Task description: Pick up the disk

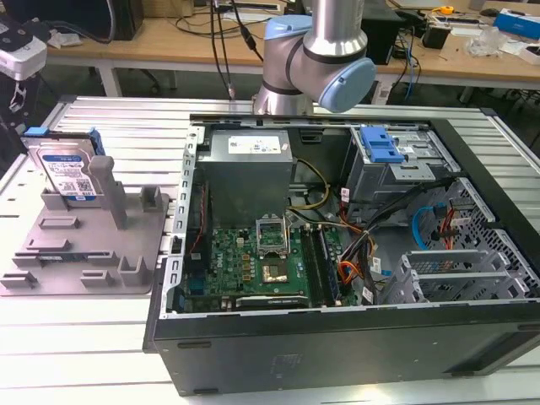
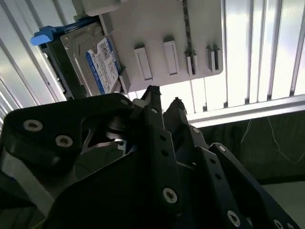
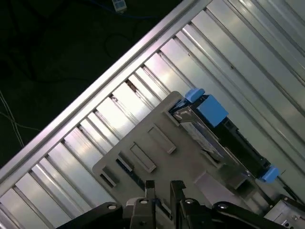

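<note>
Standing on edge on the grey tray (image 1: pixel 84 245) at the exterior view's left, the disk (image 1: pixel 69 173) is seen untouched. It is judged stiff, fairly heavy, smooth and shock-sensitive, best gripped across its flat faces. Further right, the open computer case (image 1: pixel 337 342) is seen. In both wrist views the gripper (image 2: pixel 164 101) (image 3: pixel 163 187) is held nearby, fingers slightly apart, empty.

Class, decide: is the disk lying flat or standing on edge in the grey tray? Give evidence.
Standing on edge: in the exterior view the disk rises upright from the grey tray, label facing outward.
</note>
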{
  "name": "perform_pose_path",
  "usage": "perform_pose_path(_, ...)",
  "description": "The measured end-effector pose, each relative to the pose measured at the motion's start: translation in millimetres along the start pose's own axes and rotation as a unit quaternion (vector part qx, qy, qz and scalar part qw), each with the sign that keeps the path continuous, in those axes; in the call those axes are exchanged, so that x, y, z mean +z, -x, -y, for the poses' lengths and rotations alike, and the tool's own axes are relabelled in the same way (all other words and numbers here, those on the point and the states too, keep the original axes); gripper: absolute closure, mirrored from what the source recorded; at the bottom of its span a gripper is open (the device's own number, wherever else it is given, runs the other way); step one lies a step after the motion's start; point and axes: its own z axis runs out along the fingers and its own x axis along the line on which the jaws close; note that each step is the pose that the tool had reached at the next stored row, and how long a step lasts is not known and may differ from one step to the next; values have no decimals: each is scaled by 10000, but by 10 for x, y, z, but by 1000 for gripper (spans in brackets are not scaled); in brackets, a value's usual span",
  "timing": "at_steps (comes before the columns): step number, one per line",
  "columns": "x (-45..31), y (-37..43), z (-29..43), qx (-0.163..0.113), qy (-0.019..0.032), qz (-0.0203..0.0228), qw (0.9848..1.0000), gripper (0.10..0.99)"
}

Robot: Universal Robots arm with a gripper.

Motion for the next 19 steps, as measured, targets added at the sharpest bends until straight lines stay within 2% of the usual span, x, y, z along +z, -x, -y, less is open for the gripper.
perform_pose_path(2, 3, 0, 0, -275, 0, -10, 9996, 671)
perform_pose_path(3, 4, 0, 0, -373, 0, -14, 9993, 671)
perform_pose_path(4, 5, 0, 0, -512, 0, -20, 9987, 604)
perform_pose_path(7, 8, 0, 0, -903, 0, -35, 9959, 604)
perform_pose_path(8, 10, 0, 0, -1079, -1, -41, 9942, 604)
perform_pose_path(10, 12, 0, 0, -1487, -1, -57, 9889, 604)
perform_pose_path(11, 12, 0, 0, -1706, -1, -65, 9853, 592)
perform_pose_path(12, 13, 0, 0, -1936, -2, -73, 9811, 529)
perform_pose_path(13, 14, 0, 0, -2222, -4, -83, 9750, 529)
perform_pose_path(14, 15, 0, 0, -2341, -12, -84, 9722, 529)
perform_pose_path(15, 16, 0, 0, -2400, -23, -80, 9707, 529)
perform_pose_path(17, 18, 1, 0, -2582, -59, -67, 9660, 529)
perform_pose_path(19, 19, 1, 0, -2608, -64, -66, 9653, 529)
